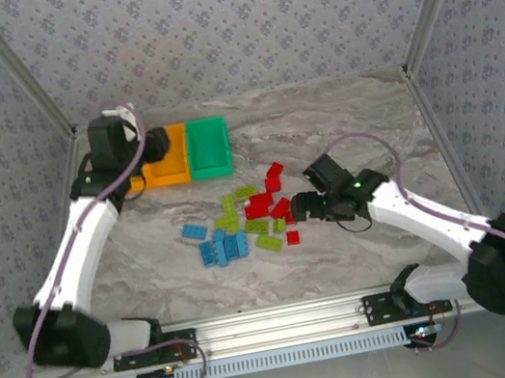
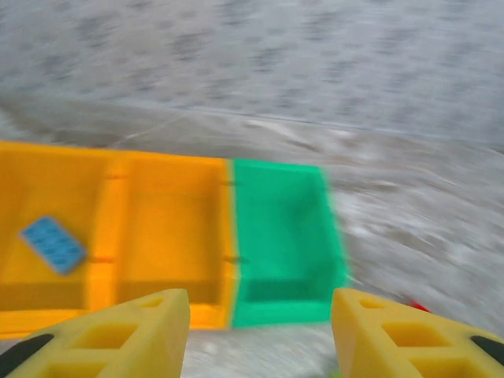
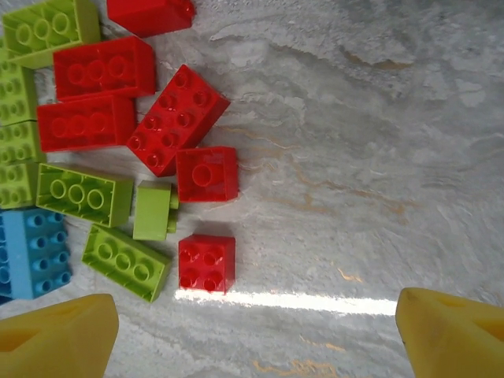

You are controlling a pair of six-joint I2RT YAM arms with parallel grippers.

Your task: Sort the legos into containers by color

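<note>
The containers stand in a row at the back left: two orange bins [image 2: 169, 228] and a green one [image 1: 209, 146]. A blue lego [image 2: 53, 244] lies in the leftmost orange bin [image 2: 47, 276]. My left gripper [image 1: 150, 150] hovers over the orange bins, open, with nothing between its yellow fingers [image 2: 142, 331]. The loose legos [image 1: 239, 225], red, lime green and blue, lie mid-table. My right gripper [image 1: 295, 209] is at the pile's right edge, open wide above the table. A small red lego [image 3: 206, 263] lies just ahead of its left fingertip [image 3: 59, 339].
Patterned walls and metal posts close in the table at the back and both sides. The marble tabletop [image 3: 354, 157] stretches bare to the right of the pile. A metal rail [image 1: 276, 322] runs along the near edge between the arm bases.
</note>
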